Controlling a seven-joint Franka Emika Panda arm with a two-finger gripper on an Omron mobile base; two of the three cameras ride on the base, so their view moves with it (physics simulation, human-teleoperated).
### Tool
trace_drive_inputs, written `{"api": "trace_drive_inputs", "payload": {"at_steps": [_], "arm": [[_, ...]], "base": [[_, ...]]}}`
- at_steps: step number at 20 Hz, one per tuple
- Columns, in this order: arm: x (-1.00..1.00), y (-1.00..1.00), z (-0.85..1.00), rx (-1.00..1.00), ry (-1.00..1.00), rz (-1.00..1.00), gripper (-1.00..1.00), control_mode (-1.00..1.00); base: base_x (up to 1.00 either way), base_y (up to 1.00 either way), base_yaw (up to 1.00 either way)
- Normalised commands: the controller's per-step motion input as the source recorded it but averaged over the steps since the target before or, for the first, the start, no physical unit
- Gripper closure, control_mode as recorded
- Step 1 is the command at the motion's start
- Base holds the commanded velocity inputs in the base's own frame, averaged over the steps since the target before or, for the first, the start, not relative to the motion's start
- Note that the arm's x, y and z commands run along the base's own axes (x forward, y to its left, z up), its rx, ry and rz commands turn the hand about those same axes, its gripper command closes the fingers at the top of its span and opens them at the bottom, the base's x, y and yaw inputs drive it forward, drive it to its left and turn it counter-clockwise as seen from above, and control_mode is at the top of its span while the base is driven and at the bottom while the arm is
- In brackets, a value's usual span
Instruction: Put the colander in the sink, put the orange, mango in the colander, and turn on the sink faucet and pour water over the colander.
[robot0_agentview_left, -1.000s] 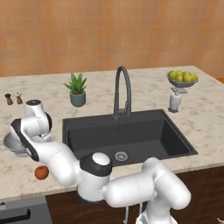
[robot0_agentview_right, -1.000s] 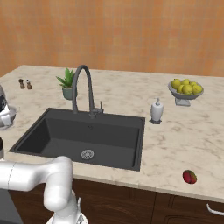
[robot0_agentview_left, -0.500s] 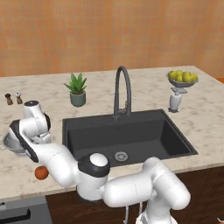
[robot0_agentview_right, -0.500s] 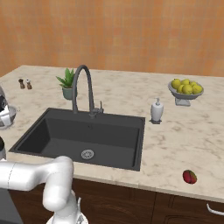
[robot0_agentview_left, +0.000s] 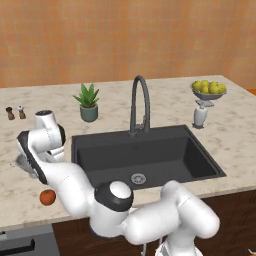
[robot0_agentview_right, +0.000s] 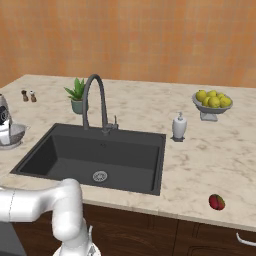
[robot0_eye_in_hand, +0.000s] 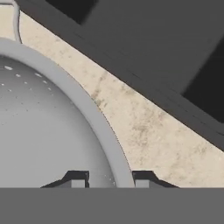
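We see the colander (robot0_eye_in_hand: 48, 127) on the marble counter (robot0_agentview_right: 200, 155) to the left of the sink (robot0_agentview_right: 100, 155), not in the basin. In the hand view its rim curves up between the two finger tips (robot0_eye_in_hand: 76, 178), one inside the bowl and one outside, so the gripper (robot0_eye_in_hand: 109, 180) stands narrow and straddles the rim. We cannot tell whether the pads actually press the metal, because the tips are cut off at the bottom of that view. In the left base view the arm hides nearly all of the colander; only a sliver shows at the counter's left edge. In the right base view part of the bowl peeks out at the frame's left border, below the hand.

The orange (robot0_agentview_left: 47, 197) lies on the counter near the front edge, close to the arm. The mango (robot0_agentview_right: 216, 202), a small red-green fruit, rests well apart on the counter right of the sink. The sink faucet (robot0_agentview_left: 140, 102) stands behind the basin. The basin looks dry and bare apart from its drain.
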Motion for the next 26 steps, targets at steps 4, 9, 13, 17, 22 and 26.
{"api": "trace_drive_inputs", "payload": {"at_steps": [4,9,13,17,22,26], "arm": [[-0.65,-0.97,0.00,0.06,-0.05,-0.38,1.00,-1.00],[-0.47,-1.00,0.00,0.06,-0.02,-0.37,1.00,-1.00],[-0.15,-1.00,0.06,0.01,-0.02,-0.30,1.00,-1.00],[0.00,-0.96,0.15,0.01,-0.01,-0.23,1.00,-1.00],[0.00,-0.90,0.02,0.01,0.00,-0.15,1.00,-1.00],[-0.01,-0.95,0.01,0.03,-0.04,-0.04,1.00,-1.00]], "base": [[0.00,0.00,0.00],[0.00,0.00,0.00],[0.00,0.00,0.00],[0.00,0.00,0.00],[0.00,0.00,0.00],[0.00,0.00,0.00]]}}
